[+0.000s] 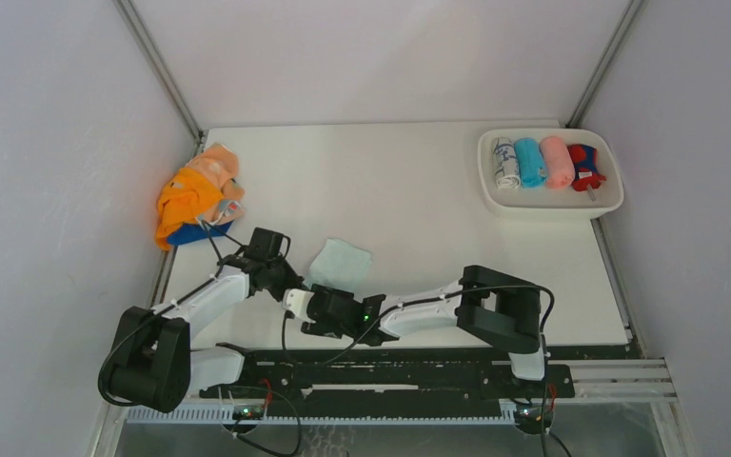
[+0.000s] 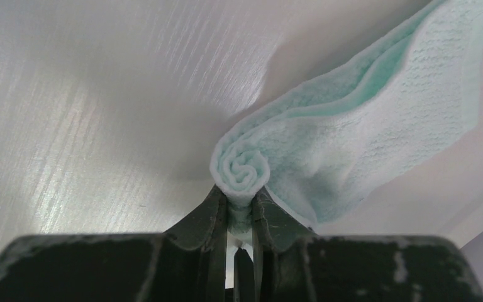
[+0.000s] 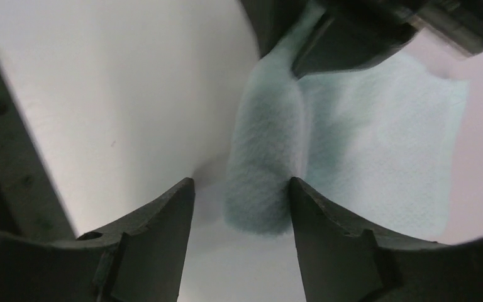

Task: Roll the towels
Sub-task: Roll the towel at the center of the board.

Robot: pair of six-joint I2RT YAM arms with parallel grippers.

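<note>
Here, the mint towel point(image 2: 365, 126) lies on the white counter point(image 1: 419, 209) near the front edge, just ahead of both arms. It is partly rolled: one edge is wound into a tight spiral and the rest spreads flat beyond it. The left gripper point(image 2: 240, 211) is pressed together on one end of that roll, pinching the spiral between its fingers. The right gripper point(image 3: 242, 195) is spread at the roll's other end, with one finger on each side of it. The roll sits closer to the finger on the right of that view, and I cannot tell whether they touch. At the far right corner a white tray point(image 1: 549, 204) holds four rolled towels point(image 1: 543, 164) side by side: a white patterned one, a turquoise, a pink and a dark blue one. At the left edge of the counter a loose pile point(image 1: 195, 195) of orange, peach and blue towels sits just beyond the left arm.
</note>
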